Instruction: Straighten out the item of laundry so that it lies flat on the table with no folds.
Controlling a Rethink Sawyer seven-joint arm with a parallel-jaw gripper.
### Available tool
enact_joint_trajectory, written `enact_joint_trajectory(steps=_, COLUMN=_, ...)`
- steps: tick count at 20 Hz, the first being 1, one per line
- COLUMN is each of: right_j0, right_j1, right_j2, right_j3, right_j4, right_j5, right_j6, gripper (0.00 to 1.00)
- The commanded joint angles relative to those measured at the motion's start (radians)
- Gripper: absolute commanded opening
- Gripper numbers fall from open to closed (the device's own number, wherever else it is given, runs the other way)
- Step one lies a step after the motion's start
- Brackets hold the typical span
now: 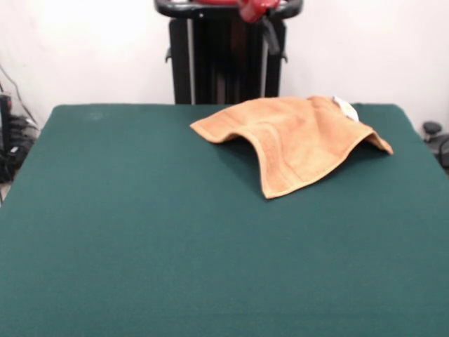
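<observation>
The orange-tan terry towel (295, 137) lies on the far right part of the dark green table (154, 225). It is rumpled: its middle is humped up off the cloth, one corner points left, one points toward the near side, one points right. A small white tag (345, 107) shows at its far right edge. Woven border bands run along the near corner. The arm is drawn back; only a red and black part (256, 10) shows at the top edge above the pedestal. The gripper partly shows there.
The black pedestal (224, 63) stands behind the table's far edge. Dark cables and gear (10, 144) sit off the table's left side, and a dark object (435, 137) off its right side.
</observation>
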Motion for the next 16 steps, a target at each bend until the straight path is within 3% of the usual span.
enact_joint_trajectory(steps=1, right_j0=0.034, right_j1=0.281, right_j2=-0.060, right_j3=-0.143, right_j4=0.199, right_j5=-0.178, right_j6=0.466, gripper=0.00)
enact_joint_trajectory(steps=5, right_j0=0.012, right_j1=0.310, right_j2=0.015, right_j3=-0.145, right_j4=0.274, right_j5=-0.160, right_j6=0.515, gripper=0.00)
enact_joint_trajectory(steps=10, right_j0=-0.071, right_j1=0.377, right_j2=0.119, right_j3=-0.176, right_j4=0.267, right_j5=-0.218, right_j6=0.610, gripper=0.00)
enact_joint_trajectory(steps=16, right_j0=-0.143, right_j1=0.374, right_j2=0.182, right_j3=-0.158, right_j4=0.267, right_j5=-0.220, right_j6=0.719, gripper=0.00)
